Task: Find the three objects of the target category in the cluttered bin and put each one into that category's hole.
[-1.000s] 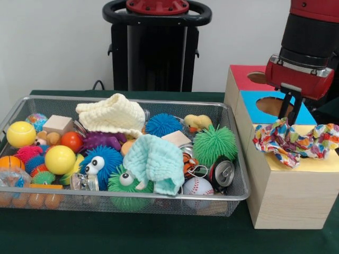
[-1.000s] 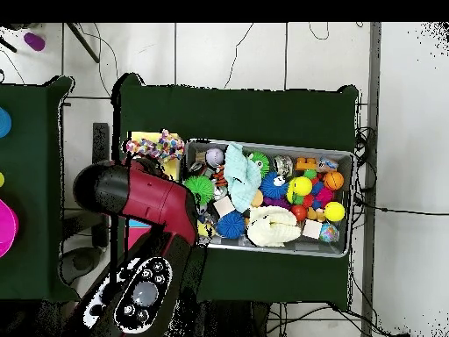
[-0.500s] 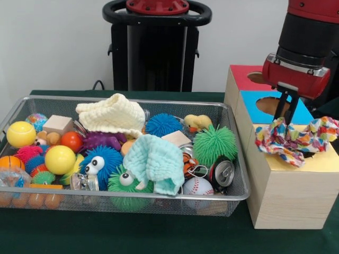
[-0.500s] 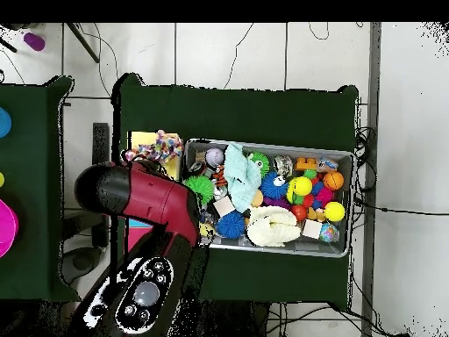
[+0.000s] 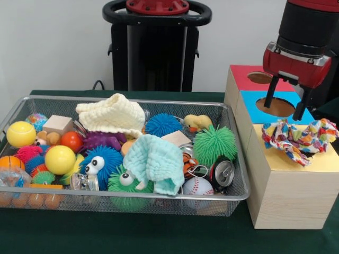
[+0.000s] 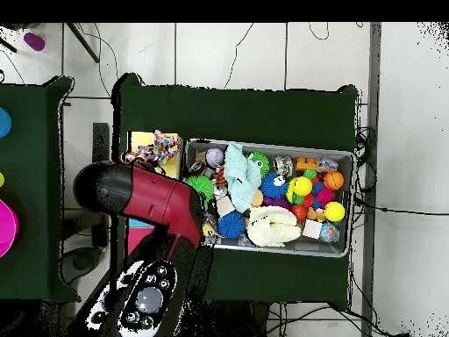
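Observation:
A multicoloured patterned cloth [image 5: 299, 136] lies crumpled on the yellow top [image 5: 318, 161] of the wooden box, hiding any hole there. My gripper [image 5: 286, 100] hangs open just above the cloth's left part, over the blue panel's hole [image 5: 278, 106], with nothing between its fingers [image 5: 271, 93]. In the wire bin [image 5: 32, 100], a cream knitted cloth [image 5: 112, 114] lies at the back and a mint cloth [image 5: 155, 161] drapes over toys at the front. From overhead the patterned cloth [image 6: 156, 147] shows beside the arm [image 6: 145, 197], which hides the gripper; the mint cloth [image 6: 238, 171] and cream cloth [image 6: 272, 226] lie in the bin.
The bin holds spiky balls, yellow balls [image 5: 59, 159], a baseball [image 5: 197, 186], a drinks can [image 5: 222, 172], wooden blocks and a rubber duck [image 5: 197, 122]. The box's red panel has a hole [image 5: 259, 78] at the back. The bin's right wall stands close to the box.
The gripper opened, let go of the patterned cloth and rose a little. The cloth settled onto the yellow top and shifted slightly right.

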